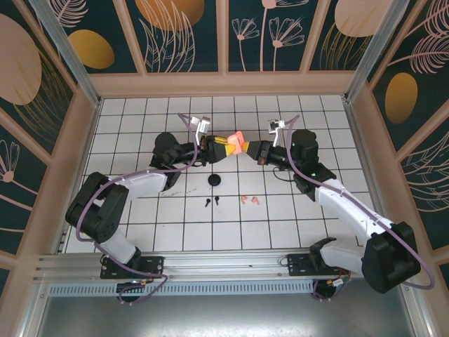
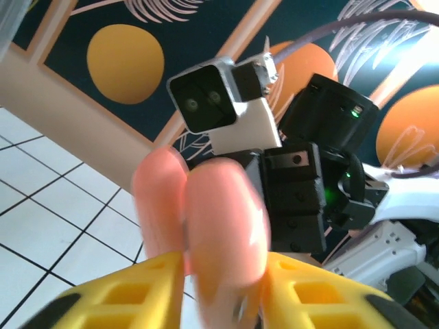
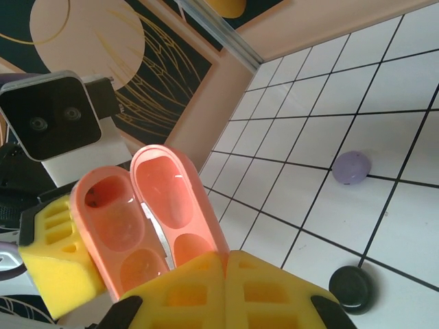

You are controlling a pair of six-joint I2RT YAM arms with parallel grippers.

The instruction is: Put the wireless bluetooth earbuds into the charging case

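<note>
**Earbuds (image 1: 243, 201) lie on worktop (image 1: 140, 119) as two pincers share an open pink charging case (image 1: 236, 140)**

From above: the left pincer (image 1: 222, 145) and right pincer (image 1: 250, 149) meet over the middle of the tiled worktop, with the case held in the air between them. Nearer the arms' bases, a pink pair and a black pair (image 1: 211, 201) of earbuds rest on the tiles, well apart from the case. A black round piece (image 1: 215, 181) sits just beyond the black pair.

Left wrist view: the case (image 2: 219, 226), blurred, stands between this pincer's yellow fingers (image 2: 130, 301). Whether they clamp it or are slack cannot be told.

Right wrist view: the right pincer (image 3: 226, 281) is clenched on the edge of one half of the case (image 3: 171, 199), which gapes open with its wells empty. A lilac rounded piece (image 3: 351, 166) rests on the tiles beyond.

Judged step: the case is opened and presented, with no earbud seated yet. The next move likely calls for one arm to hold the case steady, opening upward. The other would go down for a pink earbud and seat it stem-first in a well.

No brand, label or writing can be read anywhere.
</note>
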